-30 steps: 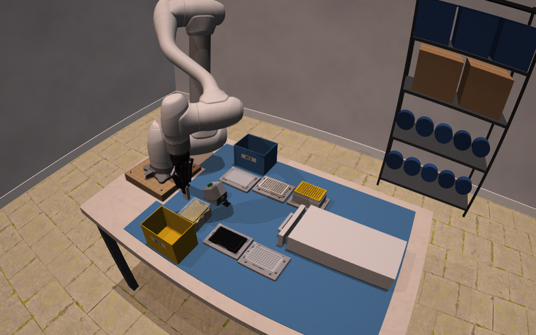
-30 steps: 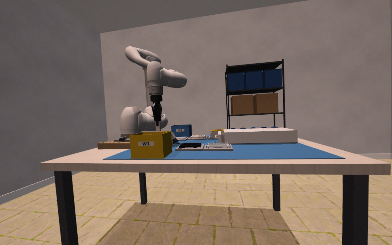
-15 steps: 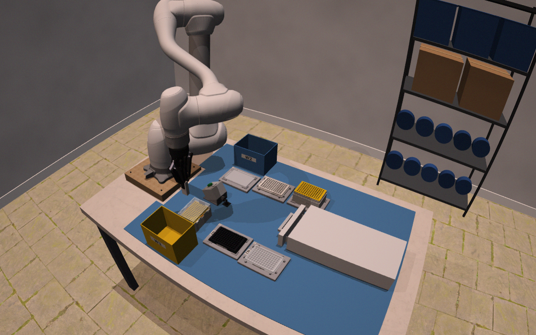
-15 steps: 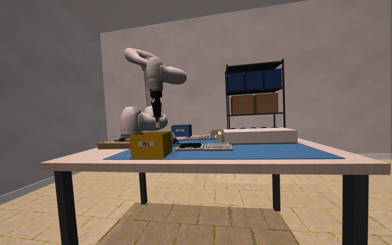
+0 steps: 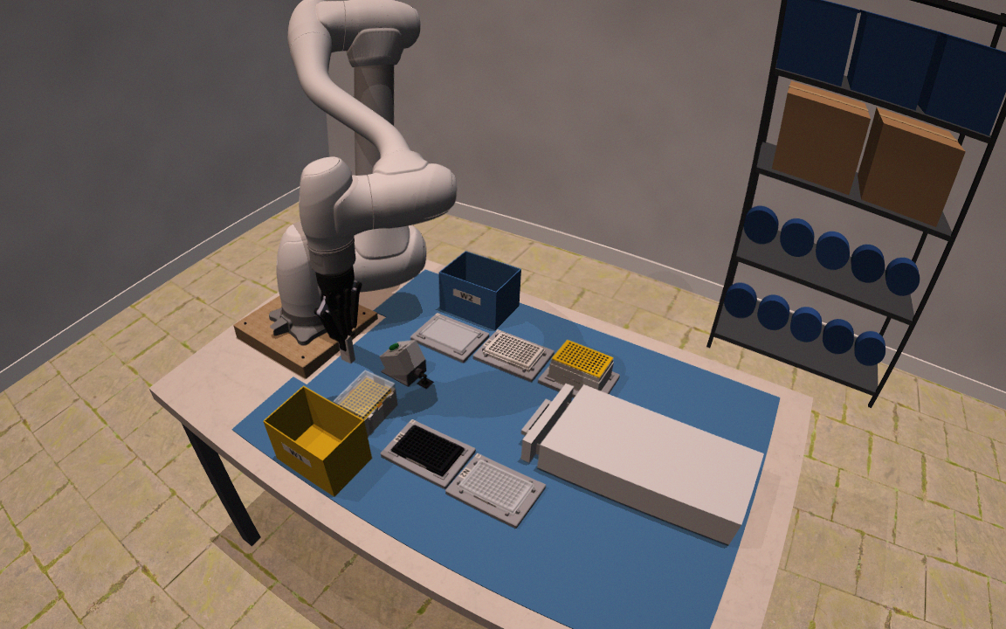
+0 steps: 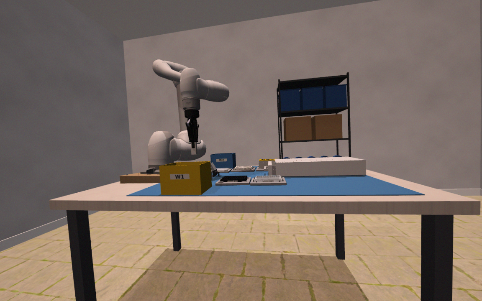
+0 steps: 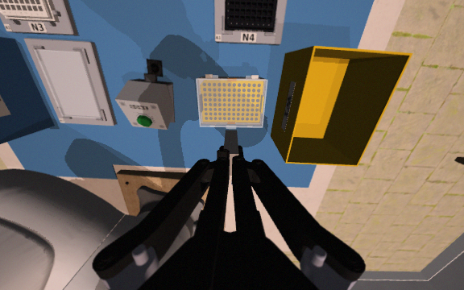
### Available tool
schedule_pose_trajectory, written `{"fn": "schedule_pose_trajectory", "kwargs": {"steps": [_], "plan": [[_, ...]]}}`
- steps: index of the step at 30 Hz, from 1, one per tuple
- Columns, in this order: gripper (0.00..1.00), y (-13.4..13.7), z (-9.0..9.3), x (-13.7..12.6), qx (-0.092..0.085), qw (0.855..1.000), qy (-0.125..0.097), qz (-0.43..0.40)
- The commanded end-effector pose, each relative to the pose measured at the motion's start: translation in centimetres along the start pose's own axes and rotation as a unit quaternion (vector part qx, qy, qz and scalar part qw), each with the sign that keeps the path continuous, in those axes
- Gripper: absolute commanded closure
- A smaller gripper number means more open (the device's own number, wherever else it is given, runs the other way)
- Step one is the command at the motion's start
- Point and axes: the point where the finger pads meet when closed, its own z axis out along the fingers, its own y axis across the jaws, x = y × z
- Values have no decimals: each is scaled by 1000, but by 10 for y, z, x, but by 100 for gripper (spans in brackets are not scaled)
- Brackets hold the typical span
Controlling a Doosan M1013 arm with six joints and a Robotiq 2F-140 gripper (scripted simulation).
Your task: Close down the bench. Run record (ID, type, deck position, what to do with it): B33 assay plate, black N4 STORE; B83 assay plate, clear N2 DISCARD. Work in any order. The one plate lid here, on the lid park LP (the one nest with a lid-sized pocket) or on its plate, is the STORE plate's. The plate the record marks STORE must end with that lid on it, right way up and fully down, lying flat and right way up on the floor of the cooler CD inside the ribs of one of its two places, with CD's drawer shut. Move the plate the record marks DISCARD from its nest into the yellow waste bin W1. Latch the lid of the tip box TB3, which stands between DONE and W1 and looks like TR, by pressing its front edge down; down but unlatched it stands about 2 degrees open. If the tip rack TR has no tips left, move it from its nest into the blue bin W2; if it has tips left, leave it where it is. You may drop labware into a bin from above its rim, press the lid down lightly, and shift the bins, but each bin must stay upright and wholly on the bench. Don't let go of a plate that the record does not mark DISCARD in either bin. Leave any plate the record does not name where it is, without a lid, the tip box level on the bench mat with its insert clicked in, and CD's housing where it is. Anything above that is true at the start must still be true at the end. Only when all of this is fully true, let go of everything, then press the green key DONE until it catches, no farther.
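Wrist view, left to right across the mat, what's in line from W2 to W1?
Blue bin W2 → lid park with the lid → DONE key box → tip box TB3 → yellow bin W1.

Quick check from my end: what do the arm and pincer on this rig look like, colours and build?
The arm is smooth, rounded, off-white tubing with bulbous joints and no visible cables or markings. It stands on a brown wooden base plate. The pincer is black, with two slim linkage fingers and pale grey pivot pins.
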Motion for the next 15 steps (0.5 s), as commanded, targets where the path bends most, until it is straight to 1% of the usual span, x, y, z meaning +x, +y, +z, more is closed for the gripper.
{"fn": "schedule_pose_trajectory", "kwargs": {"steps": [1,2,5,15], "plan": [[100,0,0,0,0,1000,0,0],[13,-1,0,4,0,1000,0,17],[13,-3,1,7,0,1000,0,26],[13,-18,5,44,0,1000,0,26]]}}
